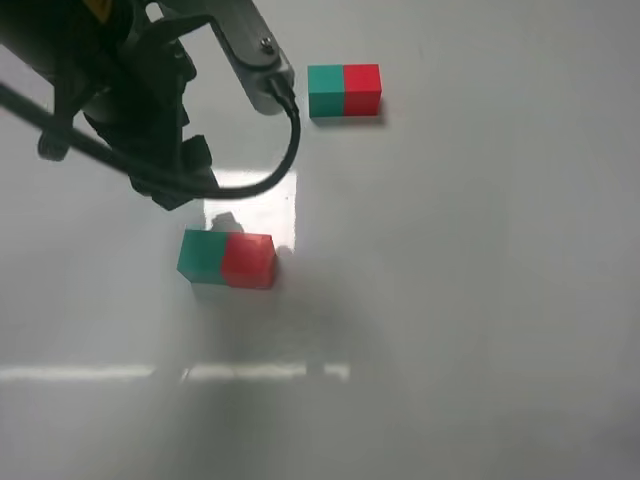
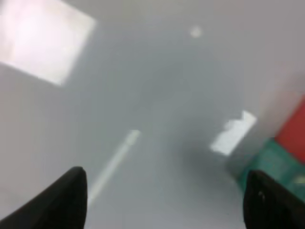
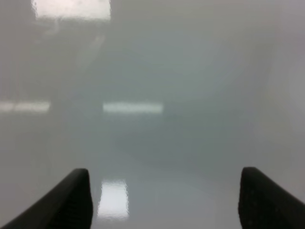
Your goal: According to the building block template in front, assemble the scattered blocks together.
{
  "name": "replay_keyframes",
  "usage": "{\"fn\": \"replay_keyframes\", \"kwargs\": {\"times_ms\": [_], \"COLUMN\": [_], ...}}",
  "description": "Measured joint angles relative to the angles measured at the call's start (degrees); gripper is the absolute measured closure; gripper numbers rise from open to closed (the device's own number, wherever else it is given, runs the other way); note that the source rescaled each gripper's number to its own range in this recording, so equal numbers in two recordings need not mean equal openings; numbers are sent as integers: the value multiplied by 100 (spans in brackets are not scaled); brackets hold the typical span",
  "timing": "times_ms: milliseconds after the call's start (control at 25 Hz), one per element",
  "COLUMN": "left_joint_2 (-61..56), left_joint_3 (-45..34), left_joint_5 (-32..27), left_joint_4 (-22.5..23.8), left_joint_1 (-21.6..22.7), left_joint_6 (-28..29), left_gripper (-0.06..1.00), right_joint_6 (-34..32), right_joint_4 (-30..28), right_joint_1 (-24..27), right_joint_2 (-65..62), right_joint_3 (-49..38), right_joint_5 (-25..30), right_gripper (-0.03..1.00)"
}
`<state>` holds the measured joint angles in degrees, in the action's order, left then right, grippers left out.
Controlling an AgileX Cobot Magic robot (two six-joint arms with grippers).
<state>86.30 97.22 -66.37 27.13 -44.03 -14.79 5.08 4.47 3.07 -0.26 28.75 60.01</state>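
The template point(image 1: 344, 91), a small teal-and-red joined bar, lies at the back of the white table. The loose teal cube point(image 1: 204, 256) and the loose red cube point(image 1: 249, 261) sit side by side and touching, teal on the left, left of the middle. My left gripper point(image 1: 185, 175) hangs just behind and above them, open and empty. In the left wrist view point(image 2: 164, 191) its fingers stand wide apart, with the teal cube point(image 2: 271, 162) and the red cube point(image 2: 295, 129) at the frame's edge. My right gripper point(image 3: 164, 188) is open over bare table and does not show in the exterior view.
The left arm and its black cable point(image 1: 285, 150) reach in from the back left, close to the template. Bright light patches point(image 1: 250, 195) reflect on the glossy table point(image 1: 470, 300).
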Motion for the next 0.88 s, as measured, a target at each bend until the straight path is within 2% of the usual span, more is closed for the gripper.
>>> {"fn": "replay_keyframes", "kwargs": {"times_ms": [80, 240, 480, 720, 880], "left_joint_2": [-11, -124, -591, -1608, -2330], "left_joint_3": [3, 3, 3, -23, -620], "left_joint_5": [120, 218, 275, 295, 341], "left_joint_4": [8, 8, -481, -488, -459], "left_joint_1": [402, 1193, 2415, 3340, 3767], "left_joint_6": [577, 1113, 1611, 1929, 1949], "left_gripper": [17, 17, 18, 19, 19], "right_joint_6": [0, 0, 0, 0, 0], "right_joint_4": [0, 0, 0, 0, 0], "right_joint_1": [0, 0, 0, 0, 0], "right_joint_2": [0, 0, 0, 0, 0], "right_joint_3": [0, 0, 0, 0, 0], "right_joint_5": [0, 0, 0, 0, 0], "right_gripper": [41, 41, 41, 41, 41]}}
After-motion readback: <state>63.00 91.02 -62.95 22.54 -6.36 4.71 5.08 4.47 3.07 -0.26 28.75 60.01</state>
